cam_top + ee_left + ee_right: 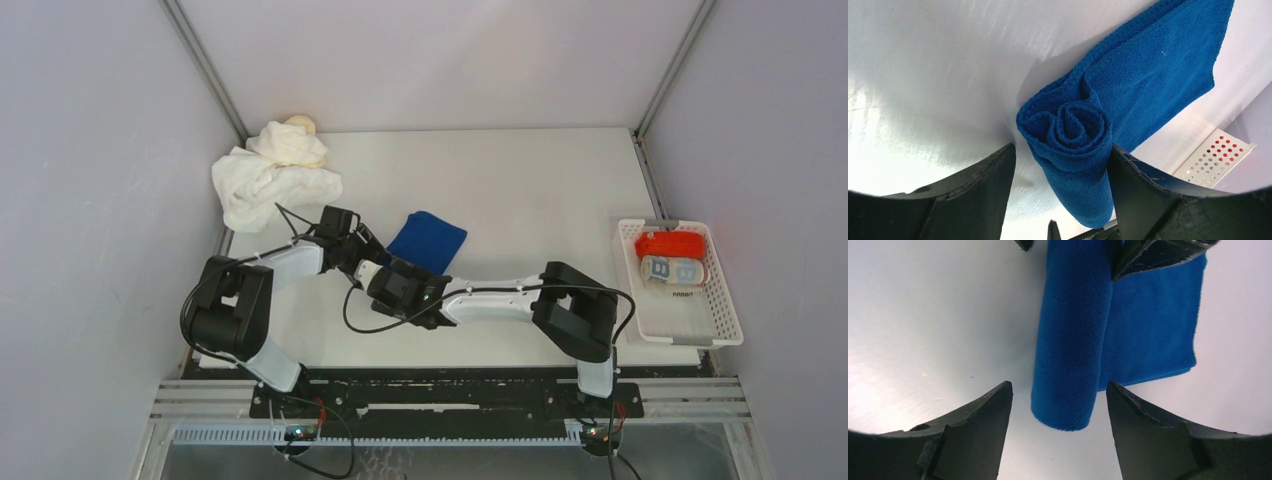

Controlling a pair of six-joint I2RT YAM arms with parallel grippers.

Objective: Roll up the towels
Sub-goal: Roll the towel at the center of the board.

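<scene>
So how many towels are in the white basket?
2: a red towel at the far end of the basket, and a light-blue patterned towel just in front of it. More could hide underneath.

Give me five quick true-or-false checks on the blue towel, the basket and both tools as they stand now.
1. The blue towel is partly rolled, with a flat part not yet rolled. True.
2. The left tool is clamped shut on the roll. False: its jaws stand open on either side of the roll's end.
3. The basket is empty. False: it holds a red towel and a patterned towel.
4. A heap of white and cream towels lies at the table's far left corner. True.
5. The right tool is open, straddling the roll's other end. True.
</scene>
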